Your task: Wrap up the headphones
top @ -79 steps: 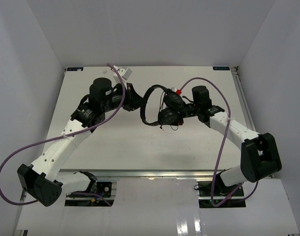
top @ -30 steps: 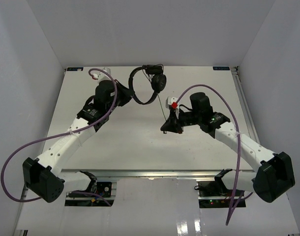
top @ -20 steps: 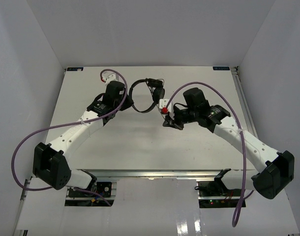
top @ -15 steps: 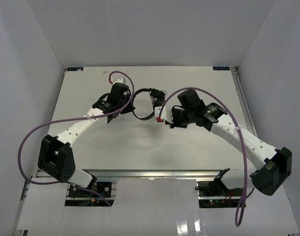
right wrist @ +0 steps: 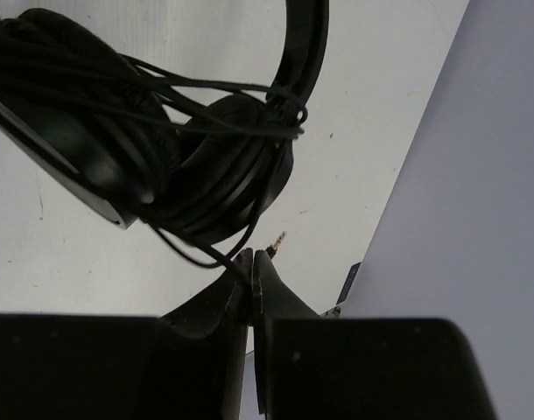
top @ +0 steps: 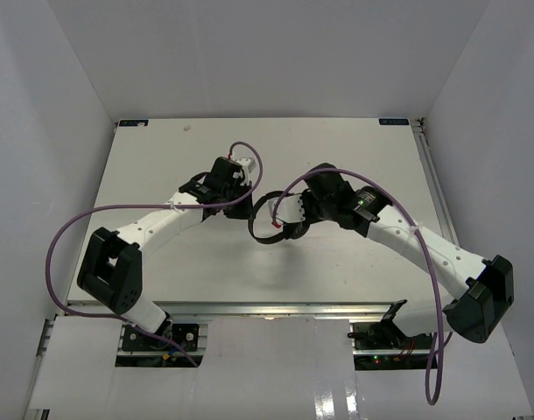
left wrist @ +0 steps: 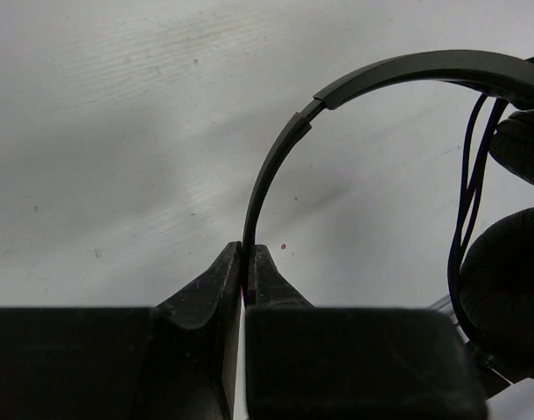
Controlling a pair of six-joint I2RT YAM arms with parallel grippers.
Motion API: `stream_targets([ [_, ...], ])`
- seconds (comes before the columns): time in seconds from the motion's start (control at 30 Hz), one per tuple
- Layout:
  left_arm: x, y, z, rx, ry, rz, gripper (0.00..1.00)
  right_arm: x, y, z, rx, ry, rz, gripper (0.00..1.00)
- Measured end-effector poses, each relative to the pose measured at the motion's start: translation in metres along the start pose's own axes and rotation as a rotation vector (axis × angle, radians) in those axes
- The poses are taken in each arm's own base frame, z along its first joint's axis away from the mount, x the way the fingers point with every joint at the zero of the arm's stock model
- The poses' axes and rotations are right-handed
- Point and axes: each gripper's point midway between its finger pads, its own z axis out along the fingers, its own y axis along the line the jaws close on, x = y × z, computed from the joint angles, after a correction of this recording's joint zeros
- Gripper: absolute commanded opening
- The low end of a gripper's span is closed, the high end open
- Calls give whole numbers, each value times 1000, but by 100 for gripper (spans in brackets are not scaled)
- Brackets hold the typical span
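The black headphones (top: pixel 269 219) hang between both grippers over the table's middle. My left gripper (left wrist: pixel 247 262) is shut on the thin headband (left wrist: pixel 276 157), which arcs up and right toward the ear cups (left wrist: pixel 512 280). My right gripper (right wrist: pixel 252 261) is shut on the thin black cord (right wrist: pixel 206 255) close to its metal plug (right wrist: pixel 277 240). The cord is looped several times around the ear cups (right wrist: pixel 206 175) and the headband (right wrist: pixel 306 52). In the top view the left gripper (top: pixel 241 208) and right gripper (top: pixel 295 214) sit on either side of the headphones.
White table (top: pixel 337 149) enclosed by white walls. Thick purple robot cables (top: pixel 66 236) loop over both arms. A metal rail (top: pixel 433 175) runs along the table's right edge. The wall (right wrist: pixel 477 175) is close in the right wrist view.
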Motion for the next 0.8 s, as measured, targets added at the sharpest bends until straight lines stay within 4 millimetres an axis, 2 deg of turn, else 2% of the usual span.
stream_targets([
  [0.17, 12, -12, -1, 79, 50, 65, 0, -1, 3, 9, -22, 21, -42, 11],
  [0.47, 35, -17, -1, 145, 128, 134, 0, -1, 11, 24, -64, 30, -47, 22],
  [0.8, 47, -21, -3, 182, 162, 147, 0, -7, 24, 30, -128, -31, -17, 23],
])
